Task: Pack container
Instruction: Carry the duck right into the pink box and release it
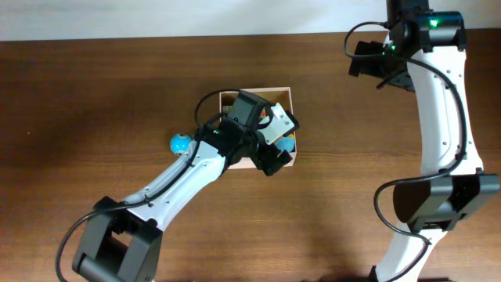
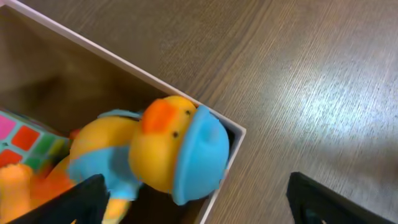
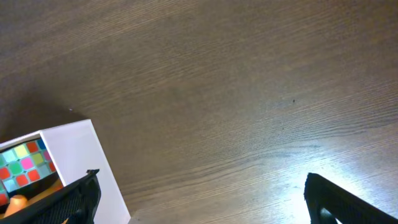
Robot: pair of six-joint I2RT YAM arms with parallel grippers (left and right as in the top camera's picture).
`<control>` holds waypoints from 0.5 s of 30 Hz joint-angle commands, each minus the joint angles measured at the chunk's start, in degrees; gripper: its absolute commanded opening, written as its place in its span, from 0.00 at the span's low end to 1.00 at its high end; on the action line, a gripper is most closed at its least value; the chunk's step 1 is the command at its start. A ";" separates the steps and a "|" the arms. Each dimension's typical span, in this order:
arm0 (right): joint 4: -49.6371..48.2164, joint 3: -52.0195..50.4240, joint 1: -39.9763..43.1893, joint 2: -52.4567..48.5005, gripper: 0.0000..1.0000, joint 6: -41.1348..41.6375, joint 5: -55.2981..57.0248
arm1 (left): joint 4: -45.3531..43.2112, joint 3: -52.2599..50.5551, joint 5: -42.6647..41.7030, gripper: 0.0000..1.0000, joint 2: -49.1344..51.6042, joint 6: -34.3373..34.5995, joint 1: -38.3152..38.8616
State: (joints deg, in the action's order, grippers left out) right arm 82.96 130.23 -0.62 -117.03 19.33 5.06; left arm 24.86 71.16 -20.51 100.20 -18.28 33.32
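The rubber duck (image 2: pixel 168 152) and colour cube (image 2: pixel 25 140) are lying inside the container (image 2: pixel 124 62). The left gripper (image 2: pixel 196 196) is hovering spread above it, and a blue round toy (image 1: pixel 180 142) is sitting beside it, likely unpacked.

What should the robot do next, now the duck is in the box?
Probably lift the left gripper up and away from the container: its fingers stand wide apart, the duck already lies inside, and a small blue toy sits on the table beside it.
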 commanded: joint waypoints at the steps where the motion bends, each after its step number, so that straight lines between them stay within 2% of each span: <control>1: -0.02 1.07 -0.04 1.92 0.99 0.48 0.09 | -0.46 1.05 0.02 1.00 0.52 -0.48 0.02; 7: -0.02 1.07 -0.04 1.92 0.99 0.48 0.09 | -1.22 4.13 0.07 0.99 -0.35 1.77 -0.11; 10: -0.02 1.07 -0.04 1.92 0.99 0.48 0.09 | -1.25 7.56 3.80 1.00 -1.92 5.22 -0.50; 15: -0.02 1.07 -0.04 1.92 0.99 0.48 0.09 | -1.01 8.81 7.52 1.00 -1.90 5.35 -0.85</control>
State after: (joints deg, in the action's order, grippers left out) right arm 82.96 130.23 -0.62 -117.03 19.35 5.06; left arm 23.66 78.83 -17.02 99.59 -14.68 32.93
